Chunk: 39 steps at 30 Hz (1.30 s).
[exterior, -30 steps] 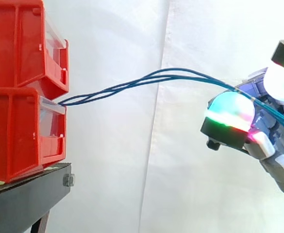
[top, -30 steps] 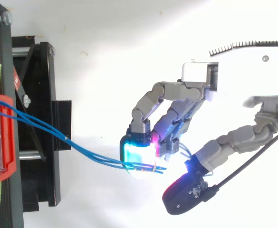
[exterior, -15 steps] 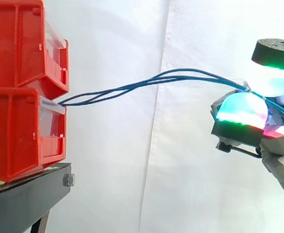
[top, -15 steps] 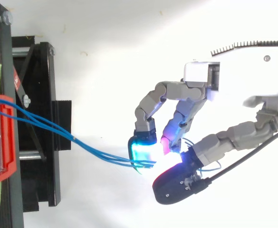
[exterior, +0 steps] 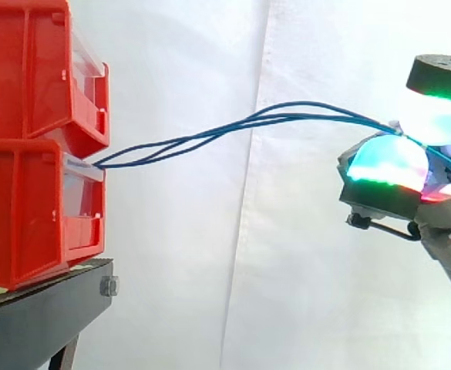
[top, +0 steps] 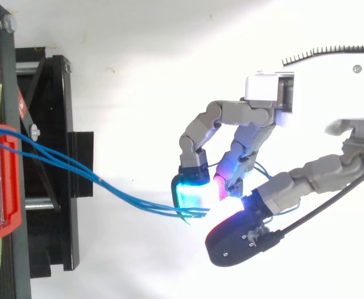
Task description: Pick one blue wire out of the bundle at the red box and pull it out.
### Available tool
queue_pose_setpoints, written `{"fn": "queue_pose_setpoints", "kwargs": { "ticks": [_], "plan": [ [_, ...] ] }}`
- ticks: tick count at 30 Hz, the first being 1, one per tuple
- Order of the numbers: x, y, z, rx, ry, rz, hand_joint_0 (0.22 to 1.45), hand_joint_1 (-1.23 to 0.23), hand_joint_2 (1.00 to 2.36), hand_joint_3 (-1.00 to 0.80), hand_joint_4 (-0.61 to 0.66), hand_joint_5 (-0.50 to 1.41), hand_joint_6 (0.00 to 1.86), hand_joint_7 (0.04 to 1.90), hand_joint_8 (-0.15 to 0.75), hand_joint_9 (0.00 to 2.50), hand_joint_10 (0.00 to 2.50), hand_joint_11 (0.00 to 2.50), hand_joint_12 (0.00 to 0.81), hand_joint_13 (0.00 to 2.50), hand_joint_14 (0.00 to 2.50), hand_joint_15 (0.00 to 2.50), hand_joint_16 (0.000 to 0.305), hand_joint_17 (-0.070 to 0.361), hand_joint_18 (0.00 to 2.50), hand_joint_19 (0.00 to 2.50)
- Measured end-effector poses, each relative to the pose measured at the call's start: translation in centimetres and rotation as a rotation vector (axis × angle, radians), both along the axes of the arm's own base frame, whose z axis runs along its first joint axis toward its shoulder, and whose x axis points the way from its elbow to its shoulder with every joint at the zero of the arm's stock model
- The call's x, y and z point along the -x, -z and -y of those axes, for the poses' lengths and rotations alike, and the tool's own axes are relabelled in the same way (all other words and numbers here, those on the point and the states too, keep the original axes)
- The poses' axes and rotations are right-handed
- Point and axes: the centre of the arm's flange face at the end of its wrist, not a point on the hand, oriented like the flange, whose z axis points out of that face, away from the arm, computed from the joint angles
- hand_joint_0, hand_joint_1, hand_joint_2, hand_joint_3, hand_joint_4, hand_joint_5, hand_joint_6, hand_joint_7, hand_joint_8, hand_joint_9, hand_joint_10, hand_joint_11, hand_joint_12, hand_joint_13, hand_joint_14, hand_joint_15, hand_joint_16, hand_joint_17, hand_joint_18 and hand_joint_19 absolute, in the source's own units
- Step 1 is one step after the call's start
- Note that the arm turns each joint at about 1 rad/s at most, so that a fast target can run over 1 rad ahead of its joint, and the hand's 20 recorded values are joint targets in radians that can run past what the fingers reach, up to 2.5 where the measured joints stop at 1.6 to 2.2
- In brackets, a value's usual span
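White curtain (exterior: pixel 210 270) backs 2 stacked red bins (exterior: pixel 25 154). Blue wires (exterior: pixel 210 134) run from the lower one to the hand (top: pixel 318 81), whose curled fingers (top: pixel 197 134) pinch them.

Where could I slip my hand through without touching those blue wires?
Open air lies under the blue wires, between the red bins and the hand, and likewise above them. It is crowded where the fingertips pinch the wires and where they leave the bins.
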Motion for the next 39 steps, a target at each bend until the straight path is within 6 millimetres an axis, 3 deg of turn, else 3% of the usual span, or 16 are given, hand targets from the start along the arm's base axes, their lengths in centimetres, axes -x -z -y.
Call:
{"fn": "queue_pose_setpoints", "kwargs": {
  "ticks": [3,7,10,15,20,23,28,39],
  "plan": [
    [0.39,-0.35,0.13,0.001,0.001,-0.013,0.79,-0.85,1.0,-0.5,-0.09,-0.23,1.0,0.74,0.194,0.99,0.01,0.72,0.38,1.01,0.02,0.57,0.046,0.103,0.97,0.43],
    [0.72,-0.45,0.21,0.002,0.001,-0.031,0.64,-0.91,1.0,-0.5,-0.04,-0.23,0.98,0.74,0.222,0.98,0.01,0.71,0.387,1.0,0.02,0.58,0.047,0.105,0.93,0.47],
    [0.78,-0.45,0.21,-0.003,0.001,-0.035,0.55,-0.84,1.0,-0.5,0.04,-0.21,0.97,0.75,0.267,1.0,0.01,0.73,0.41,1.0,0.02,0.6,0.052,0.117,0.93,0.5],
    [0.82,-0.44,0.2,-0.011,0.0,-0.037,0.52,-0.71,1.0,-0.5,0.08,-0.17,0.94,0.86,0.319,1.1,0.01,0.74,0.432,1.02,0.02,0.62,0.056,0.125,0.92,0.54],
    [0.83,-0.46,0.2,-0.012,0.0,-0.037,0.59,-0.68,1.0,-0.45,0.09,-0.15,0.95,0.94,0.329,1.15,0.01,0.75,0.423,1.03,0.02,0.62,0.053,0.12,0.92,0.56],
    [0.83,-0.46,0.22,-0.012,0.001,-0.037,0.63,-0.74,1.01,-0.37,0.1,-0.14,0.95,0.97,0.339,1.17,0.01,0.77,0.419,1.05,0.02,0.62,0.052,0.117,0.95,0.55],
    [0.85,-0.51,0.22,-0.013,0.0,-0.036,0.77,-0.88,1.01,-0.35,-0.01,-0.15,0.97,1.08,0.331,1.15,0.01,0.79,0.41,1.07,0.02,0.62,0.05,0.113,0.98,0.52],
    [1.0,-0.71,0.28,-0.012,0.001,-0.039,0.84,-0.88,1.0,-0.48,-0.14,-0.2,1.0,0.88,0.206,1.09,0.01,0.75,0.379,1.05,0.02,0.61,0.045,0.102,0.95,0.5]
  ]
}}
